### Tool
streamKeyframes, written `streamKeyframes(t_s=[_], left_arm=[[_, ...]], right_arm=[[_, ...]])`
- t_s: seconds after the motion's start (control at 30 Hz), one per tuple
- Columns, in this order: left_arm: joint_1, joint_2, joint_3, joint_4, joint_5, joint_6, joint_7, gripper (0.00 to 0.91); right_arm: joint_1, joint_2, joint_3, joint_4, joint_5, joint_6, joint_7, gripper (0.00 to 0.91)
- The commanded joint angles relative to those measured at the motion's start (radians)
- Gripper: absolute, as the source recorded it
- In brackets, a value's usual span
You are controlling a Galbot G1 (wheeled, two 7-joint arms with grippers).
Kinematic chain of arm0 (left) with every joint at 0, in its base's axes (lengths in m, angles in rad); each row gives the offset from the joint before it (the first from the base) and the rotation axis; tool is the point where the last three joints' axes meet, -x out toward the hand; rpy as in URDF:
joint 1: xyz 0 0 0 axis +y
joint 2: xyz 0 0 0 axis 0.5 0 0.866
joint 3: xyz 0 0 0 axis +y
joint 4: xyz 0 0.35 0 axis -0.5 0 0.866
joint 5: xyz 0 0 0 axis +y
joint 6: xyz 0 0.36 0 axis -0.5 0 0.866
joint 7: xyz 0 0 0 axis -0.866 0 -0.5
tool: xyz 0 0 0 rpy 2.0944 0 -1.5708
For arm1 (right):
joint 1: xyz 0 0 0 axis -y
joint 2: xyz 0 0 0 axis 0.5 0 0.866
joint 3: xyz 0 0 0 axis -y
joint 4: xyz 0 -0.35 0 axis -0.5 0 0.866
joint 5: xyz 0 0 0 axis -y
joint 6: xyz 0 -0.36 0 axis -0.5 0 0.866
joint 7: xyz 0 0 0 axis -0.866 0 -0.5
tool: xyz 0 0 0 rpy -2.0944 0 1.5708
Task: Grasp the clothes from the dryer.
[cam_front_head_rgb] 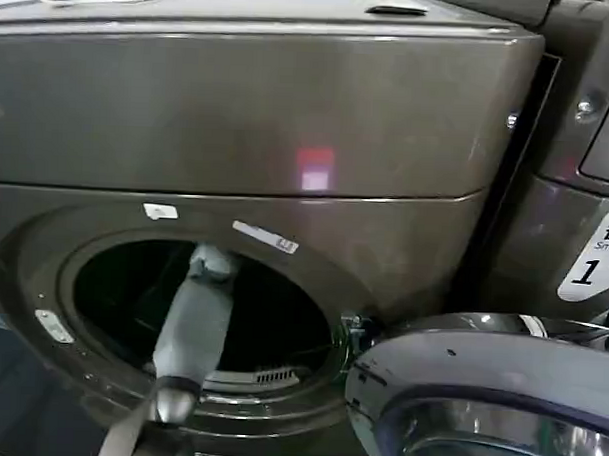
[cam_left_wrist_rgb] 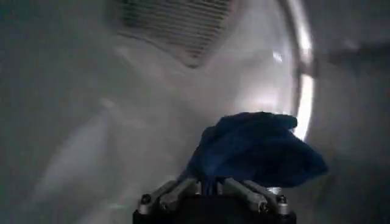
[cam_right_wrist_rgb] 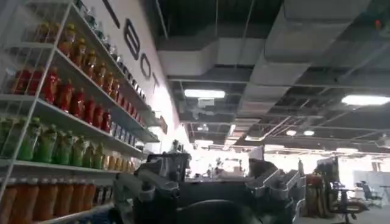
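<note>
Closest to the lens, at the lower centre of the left wrist view, my left gripper point(cam_left_wrist_rgb: 214, 190) has its fingers pinched together on the clothes point(cam_left_wrist_rgb: 259, 149), deep inside the dryer point(cam_front_head_rgb: 238, 116). I think the loose bundle may slip or catch on the drum mouth. It has no clear long axis; it bulges toward the right of the frame. My right gripper point(cam_right_wrist_rgb: 213, 185) waits open, facing shelves.

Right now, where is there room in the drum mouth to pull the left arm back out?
The left arm crosses the dryer's opening left of centre. Dark open space lies on both sides, wider toward the door hinge. Inside, the left gripper has the clothes.
</note>
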Motion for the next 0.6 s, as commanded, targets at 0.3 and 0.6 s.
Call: streamKeyframes(t_s=[0.3, 0.6], left_arm=[[0.136, -0.061, 0.012, -0.187, -0.531, 0.085, -0.431, 0.0], [0.141, -0.058, 0.011, -0.189, -0.555, 0.083, -0.431, 0.0]], right_arm=[[-0.016, 0.006, 0.007, -0.002, -0.008, 0.007, 0.033, 0.907], [-0.012, 0.008, 0.014, 0.011, -0.012, -0.02, 0.051, 0.907]])
